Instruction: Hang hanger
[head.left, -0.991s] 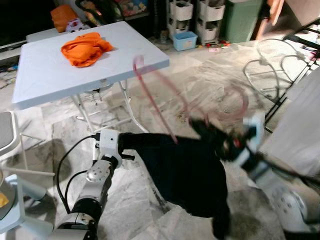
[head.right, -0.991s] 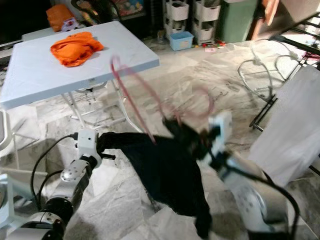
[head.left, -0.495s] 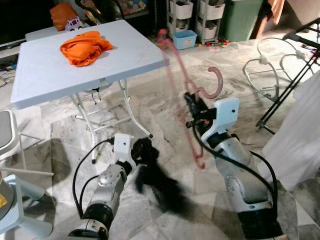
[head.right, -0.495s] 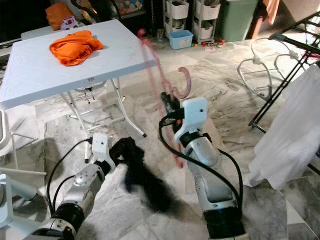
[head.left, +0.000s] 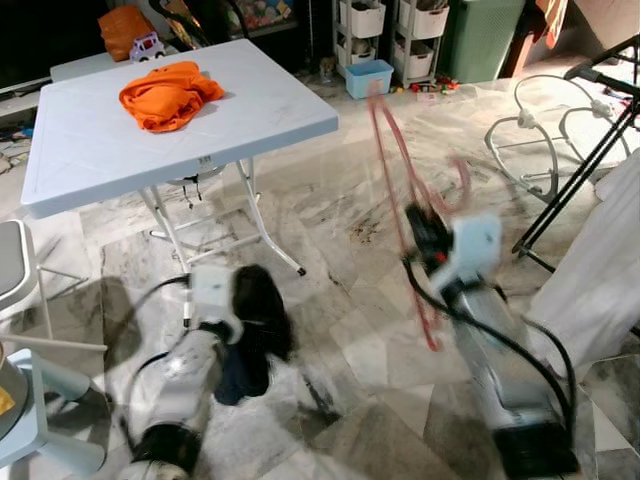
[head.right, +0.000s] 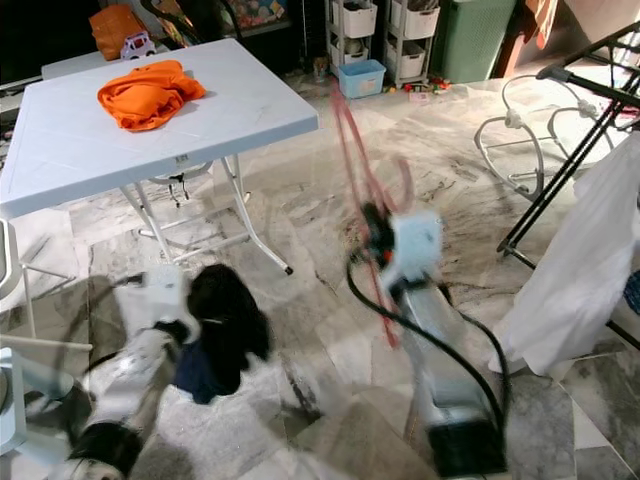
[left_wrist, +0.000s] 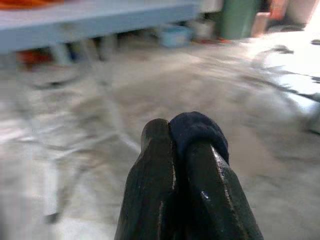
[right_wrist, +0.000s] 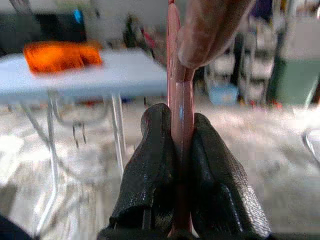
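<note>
My right gripper (head.left: 422, 232) is shut on a thin pink hanger (head.left: 392, 150), which stands tilted above the marble floor; the picture there is blurred. In the right wrist view the black fingers (right_wrist: 157, 145) pinch the hanger's bar (right_wrist: 179, 107). A dark navy garment (head.left: 255, 325) hangs bunched from my left gripper (head.left: 232, 308), low over the floor beside the table's legs. The left wrist view has the left gripper (left_wrist: 175, 131) shut on a fold of that cloth (left_wrist: 199, 131). The garment is off the hanger.
A white folding table (head.left: 90, 150) with an orange cloth (head.left: 168, 92) stands at the back left. A black drying rack pole (head.left: 588, 165) and a hanging white cloth (head.left: 600, 270) are at the right. Storage drawers and a blue bin (head.left: 371, 79) line the back.
The dark garment has come off the pink hanger and dropped, bunched, with my left gripper. My right gripper has swung the bare hanger away from the garment.
</note>
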